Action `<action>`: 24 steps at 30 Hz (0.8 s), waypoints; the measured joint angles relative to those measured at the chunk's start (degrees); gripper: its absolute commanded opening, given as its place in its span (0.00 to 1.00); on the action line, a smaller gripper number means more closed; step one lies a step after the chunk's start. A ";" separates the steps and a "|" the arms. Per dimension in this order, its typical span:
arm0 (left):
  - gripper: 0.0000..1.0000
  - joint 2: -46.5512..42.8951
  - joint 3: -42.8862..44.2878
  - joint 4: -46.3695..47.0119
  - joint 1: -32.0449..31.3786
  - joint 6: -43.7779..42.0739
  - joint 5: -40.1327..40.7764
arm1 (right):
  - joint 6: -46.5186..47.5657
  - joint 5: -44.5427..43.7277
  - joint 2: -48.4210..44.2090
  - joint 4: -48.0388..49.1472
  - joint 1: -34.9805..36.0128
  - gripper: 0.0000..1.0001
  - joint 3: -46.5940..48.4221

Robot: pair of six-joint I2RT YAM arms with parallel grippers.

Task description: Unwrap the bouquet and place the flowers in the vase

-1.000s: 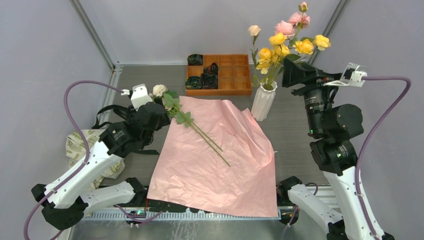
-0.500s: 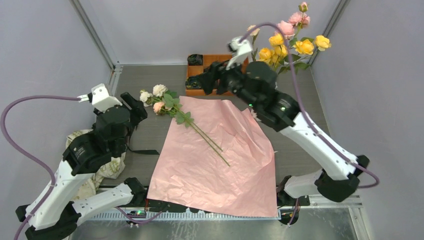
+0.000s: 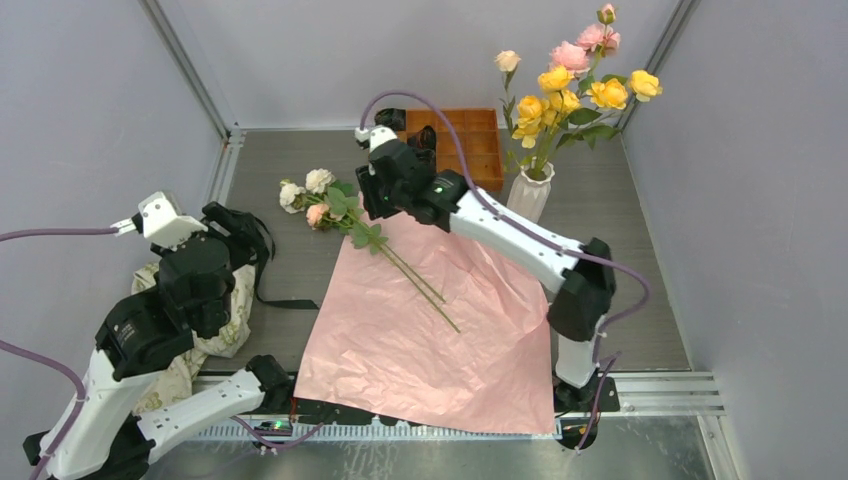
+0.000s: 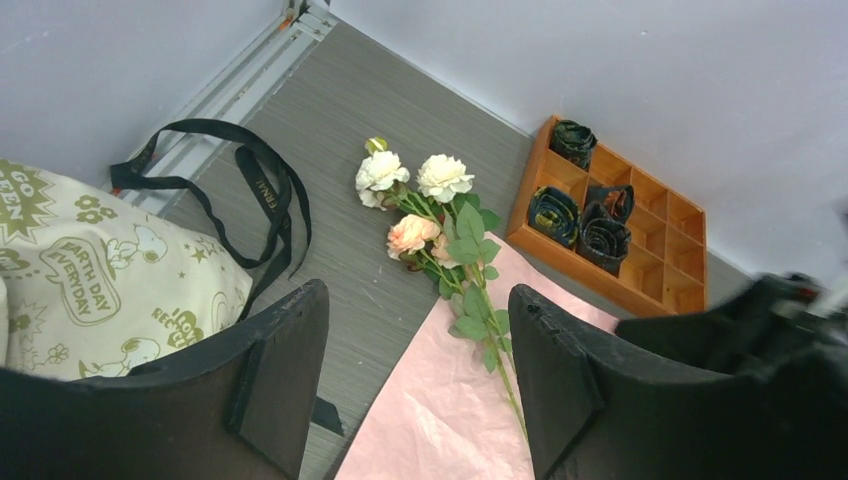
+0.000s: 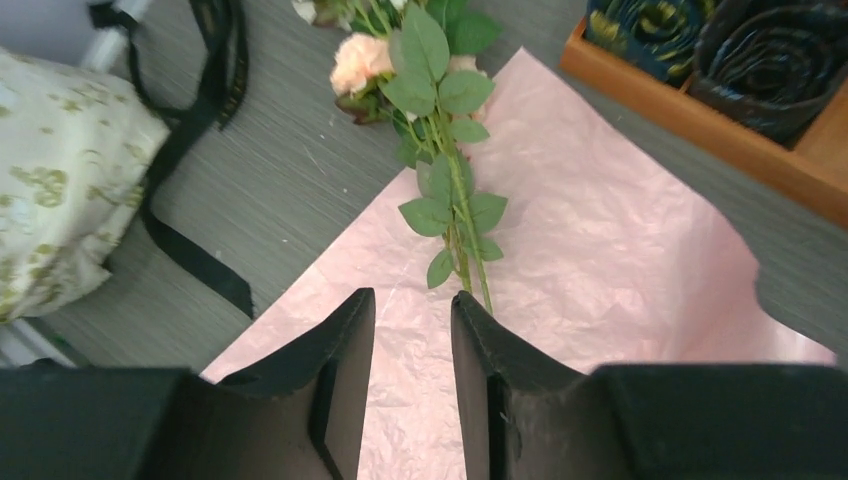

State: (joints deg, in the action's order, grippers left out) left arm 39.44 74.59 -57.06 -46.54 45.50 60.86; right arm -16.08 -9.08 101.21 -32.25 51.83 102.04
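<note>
item: loose flowers (image 3: 338, 208), heads on tabletop (image 3: 625, 285), stems across pink paper (image 3: 430, 345), well apart from vase (image 3: 527, 203); right end effector (image 5: 410, 300) above stems, narrowly apart, empty; left end effector (image 4: 415, 300) wide apart, empty; risk: pinching paper along with stems.

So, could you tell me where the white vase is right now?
In the top view, the vase stands at the far right, just right of the orange tray.

Grey table (image 3: 640, 260): pink paper (image 3: 430, 350), tray (image 3: 480, 150), vase (image 3: 527, 200)
</note>
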 measured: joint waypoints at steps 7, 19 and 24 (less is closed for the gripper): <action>0.67 0.33 -1.14 -1.40 0.00 0.68 0.00 | -0.07 0.83 18.60 -4.79 -0.04 0.39 9.18; 0.69 -0.87 -1.57 -2.10 0.00 0.59 0.17 | 1.25 0.81 34.34 -11.30 -0.22 0.40 24.17; 0.69 -1.01 -1.99 -2.43 0.00 0.57 0.22 | 1.66 0.55 36.72 -11.65 -0.72 0.40 27.36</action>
State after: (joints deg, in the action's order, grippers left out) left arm 38.44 72.60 -59.48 -46.54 46.06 61.08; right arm -14.41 -8.54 137.93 -43.90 51.11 129.40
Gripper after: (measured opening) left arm 0.685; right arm 0.403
